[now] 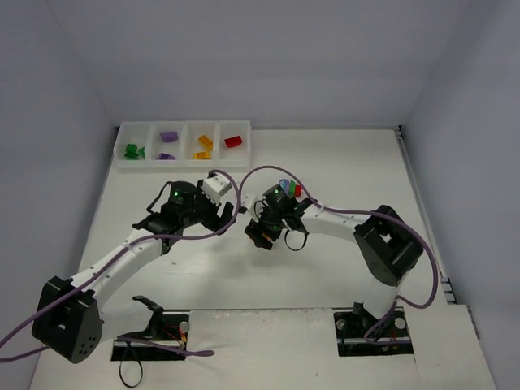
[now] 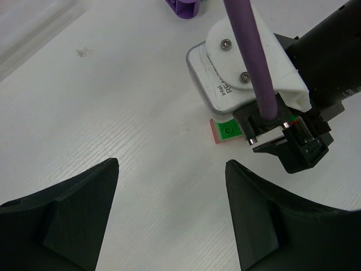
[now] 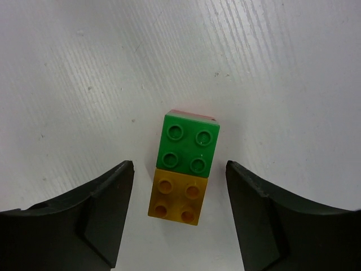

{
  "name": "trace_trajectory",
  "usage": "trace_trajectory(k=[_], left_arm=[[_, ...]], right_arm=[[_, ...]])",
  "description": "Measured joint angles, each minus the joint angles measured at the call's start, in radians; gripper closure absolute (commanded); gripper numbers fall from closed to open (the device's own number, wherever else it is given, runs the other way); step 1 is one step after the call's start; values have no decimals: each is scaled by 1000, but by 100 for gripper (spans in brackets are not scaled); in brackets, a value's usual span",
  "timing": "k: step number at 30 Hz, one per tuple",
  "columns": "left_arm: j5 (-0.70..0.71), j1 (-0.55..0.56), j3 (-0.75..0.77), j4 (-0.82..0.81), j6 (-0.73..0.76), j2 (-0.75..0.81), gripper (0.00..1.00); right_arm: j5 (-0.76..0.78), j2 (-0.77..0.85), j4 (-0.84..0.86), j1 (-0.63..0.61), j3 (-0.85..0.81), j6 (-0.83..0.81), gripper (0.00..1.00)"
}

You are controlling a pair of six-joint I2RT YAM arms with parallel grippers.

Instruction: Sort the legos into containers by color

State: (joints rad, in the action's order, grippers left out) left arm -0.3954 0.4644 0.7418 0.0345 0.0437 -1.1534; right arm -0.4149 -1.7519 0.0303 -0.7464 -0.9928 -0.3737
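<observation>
Legos (image 1: pixel 168 136), small studded plastic bricks, counted from above: seven in the long white translucent plastic tray (image 1: pixel 184 165) at the far left of the white surface (image 1: pixel 341 171). Four square compartments side by side there, left to right: two green, two purple, two orange-yellow, one red. All tiny at that range, so the green count perhaps off by one.

Out on the surface between the two arms, one cluster of three: green two-by-two brick (image 3: pixel 189 149) with studs up, orange-yellow two-by-two brick (image 3: pixel 176 200) touching its near edge, thin red piece (image 3: pixel 192 115) showing under its far edge.

Right hand (image 3: pixel 179 165) straddling that cluster, its two black fingers spread, a gap on each side, gripping nothing. Left hand (image 2: pixel 171 166) just beside and facing the right one, likewise spread wide, holding nothing.

Seen from the left wrist: white camera housing (image 2: pixel 225 84) of the right arm directly over the green brick, with one purple cable (image 2: pixel 254 56) running up from it. One more purple brick (image 2: pixel 183 5) loose on the surface at the top edge of that view, only partly in frame.
</observation>
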Motion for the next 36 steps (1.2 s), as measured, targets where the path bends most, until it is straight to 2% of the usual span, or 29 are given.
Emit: trace_trajectory(k=[6,21,36], left_arm=[[-23,0,0,0,53,-2,30],[-83,-21,5,-28,84,-39,30],[-138,-51,-12,-96,66,-36,30]], right_arm=[[8,8,0,0,3,0,34],[33,57,24,7,98,37,46],[21,65,101,42,137,48,47]])
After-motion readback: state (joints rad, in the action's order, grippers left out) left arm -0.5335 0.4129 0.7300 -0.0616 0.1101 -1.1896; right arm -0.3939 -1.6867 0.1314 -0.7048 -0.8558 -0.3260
